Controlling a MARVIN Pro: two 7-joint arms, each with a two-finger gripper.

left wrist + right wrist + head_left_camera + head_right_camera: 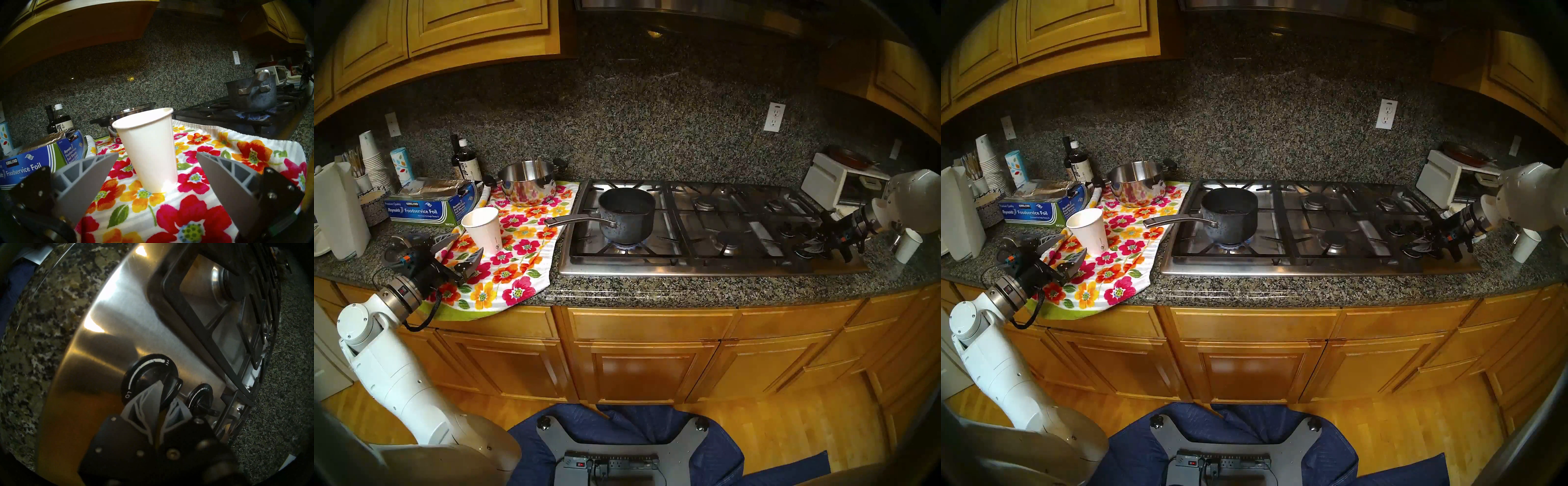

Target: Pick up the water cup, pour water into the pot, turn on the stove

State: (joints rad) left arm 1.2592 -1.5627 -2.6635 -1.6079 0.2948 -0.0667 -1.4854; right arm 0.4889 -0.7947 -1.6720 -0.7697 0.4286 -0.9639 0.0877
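The white water cup (483, 230) (149, 149) stands upright on a floral towel (517, 258), left of the stove (704, 268). My left gripper (468, 243) (157, 153) is open, low over the towel; its two fingers flank the cup's base without touching it. The dark speckled pot (628, 217) (253, 95) sits on the front left burner, handle pointing left, with a blue flame (628, 245) under it. My right gripper (806, 246) (167, 392) is shut on a black stove knob (171, 387) at the cooktop's front right.
A shiny steel two-handled pot (526, 183) stands on the towel's far end. A foil box (429, 207), bottles (466, 159), a cup stack (373, 159) and a paper towel roll (339, 210) crowd the left. A small cup (907, 246) and toaster oven (829, 186) stand at the right.
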